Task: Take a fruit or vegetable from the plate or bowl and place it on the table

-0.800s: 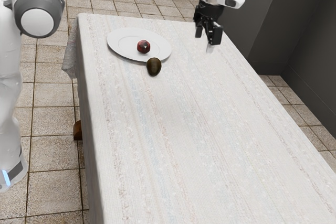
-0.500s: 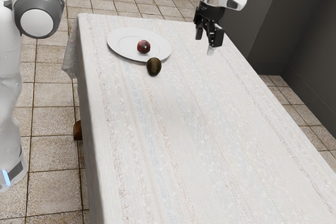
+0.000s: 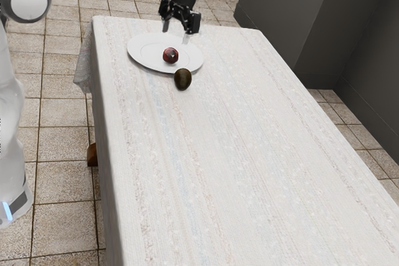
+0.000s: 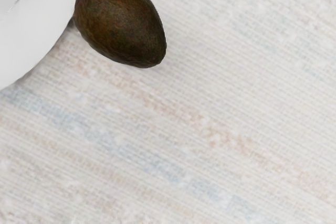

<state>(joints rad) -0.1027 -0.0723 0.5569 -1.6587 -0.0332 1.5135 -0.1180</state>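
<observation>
Exterior view, left to right. The white plate (image 3: 142, 56) lay in the upper left of the frame, on the cloth-covered desk (image 3: 249, 154). The dark red fruit (image 3: 170, 55), which I took as the task's thing, sat on it, right of the plate's middle. My hand (image 3: 176, 33) hung near the top edge, above the plate's far side, spread and empty. Slightly farther right and lower, the dark avocado (image 3: 182, 79) lay on the desk at the plate's rim; the wrist view put it right against or just beside that rim.

Step in hand, as judged: bringing the hand over the red fruit. Good practice called for centring above it while high, then a straight descent, one finger on each side. Closing at its widest part, softly, seemed best, since a round skin could roll. Low sideways travel risked knocking the avocado or tipping the plate. Lift needed to clear the rim before moving toward the open cloth at the frame's centre.
</observation>
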